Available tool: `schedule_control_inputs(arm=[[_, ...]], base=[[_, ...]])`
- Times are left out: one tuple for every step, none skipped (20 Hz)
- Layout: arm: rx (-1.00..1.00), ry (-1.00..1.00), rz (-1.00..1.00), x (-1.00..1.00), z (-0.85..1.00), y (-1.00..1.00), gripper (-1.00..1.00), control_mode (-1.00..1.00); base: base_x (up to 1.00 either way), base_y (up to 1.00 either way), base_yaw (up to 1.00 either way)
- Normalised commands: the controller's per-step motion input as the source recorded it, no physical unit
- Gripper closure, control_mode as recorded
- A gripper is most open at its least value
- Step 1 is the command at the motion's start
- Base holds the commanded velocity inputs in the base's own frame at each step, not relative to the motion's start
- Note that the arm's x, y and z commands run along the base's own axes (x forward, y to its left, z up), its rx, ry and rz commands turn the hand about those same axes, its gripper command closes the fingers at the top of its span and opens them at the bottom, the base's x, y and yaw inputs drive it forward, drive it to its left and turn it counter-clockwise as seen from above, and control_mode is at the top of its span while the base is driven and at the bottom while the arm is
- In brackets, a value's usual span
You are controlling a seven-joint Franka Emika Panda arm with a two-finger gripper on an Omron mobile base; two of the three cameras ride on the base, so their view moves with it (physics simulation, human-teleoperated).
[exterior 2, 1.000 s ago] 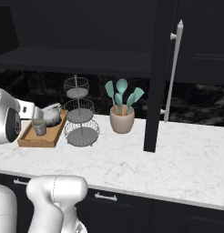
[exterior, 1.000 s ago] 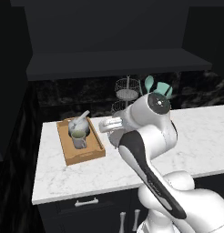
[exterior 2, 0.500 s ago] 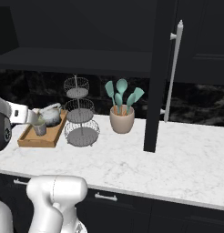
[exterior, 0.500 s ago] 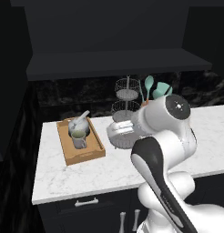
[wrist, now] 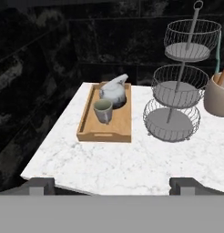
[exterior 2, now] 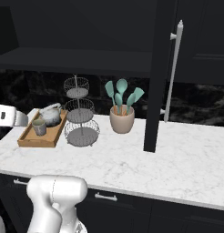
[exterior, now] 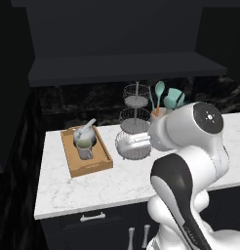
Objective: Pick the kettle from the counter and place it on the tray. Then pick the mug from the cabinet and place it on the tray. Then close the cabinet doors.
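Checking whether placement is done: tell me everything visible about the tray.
The tray is a rectangular light-brown wooden one with a raised rim and a handle cutout in its near short end. It lies flat near the left end of the white marble counter, beside the three-tier wire basket stand. Inside it, the grey kettle sits toward the back and the pale mug in front, both upright.

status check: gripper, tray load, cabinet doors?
Gripper open, empty, clear of tray. Kettle and mug both on tray. Cabinet door open over counter; wire stand beside tray.
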Motion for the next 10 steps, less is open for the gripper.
schedule_control_inputs(arm=[[0.00, 0.00, 0.00, -0.42, 0.25, -0.04, -1.00, -1.00], [0.00, 0.00, 0.00, -0.39, 0.23, -0.05, -1.00, -1.00], [0.00, 0.00, 0.00, -0.39, 0.22, -0.05, -1.00, -1.00], [0.00, 0.00, 0.00, -0.36, 0.21, -0.09, -1.00, -1.00], [0.00, 0.00, 0.00, -0.33, 0.21, -0.09, -1.00, -1.00], [0.00, 0.00, 0.00, -0.30, 0.20, -0.09, -1.00, -1.00], [0.00, -0.03, 0.00, -0.31, 0.21, -0.10, -1.00, -1.00], [0.00, -0.07, 0.00, -0.35, 0.19, -0.12, -1.00, -1.00], [0.00, -0.13, 0.00, -0.40, 0.19, -0.08, -1.00, -1.00], [0.00, -0.16, 0.00, -0.42, 0.17, -0.05, -1.00, -1.00]], base=[[0.00, 0.00, 0.00], [0.00, 0.00, 0.00], [0.00, 0.00, 0.00], [0.00, 0.00, 0.00], [0.00, 0.00, 0.00], [0.00, 0.00, 0.00], [0.00, 0.00, 0.00], [0.00, 0.00, 0.00], [0.00, 0.00, 0.00], [0.00, 0.00, 0.00]])
